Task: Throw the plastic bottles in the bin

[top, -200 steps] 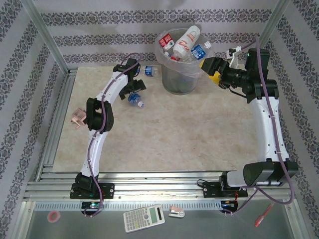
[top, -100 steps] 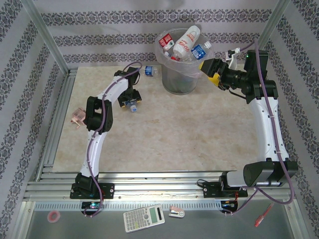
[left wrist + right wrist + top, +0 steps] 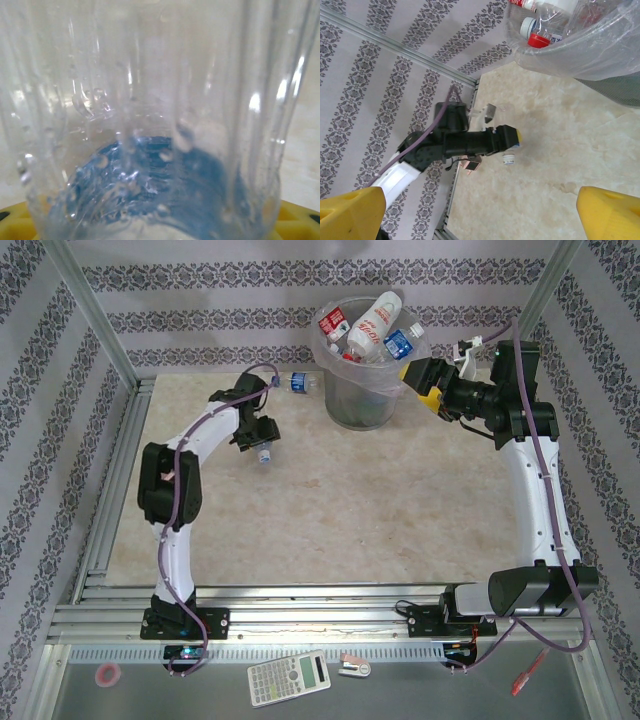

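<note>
On the table, left gripper: narrowed since a second ago, now clamped on blue-labelled bottle.
Left elbow: swung leftward.
Right gripper: wide apart as before, beside bin rim.
Spare bottle: lying behind, unmoved.

The table is shown brightly and evenly lit from overhead in the top view, where everything is kept sharp and only faint, soft shadows are cast. In the left wrist view the bottle is held so near the lens that it is rendered blurred, and small white glints are scattered along its ribs. In the right wrist view the yellow fingertips are thrown out of focus at the lower corners, and a pale sheen is caught on the bag.
</note>
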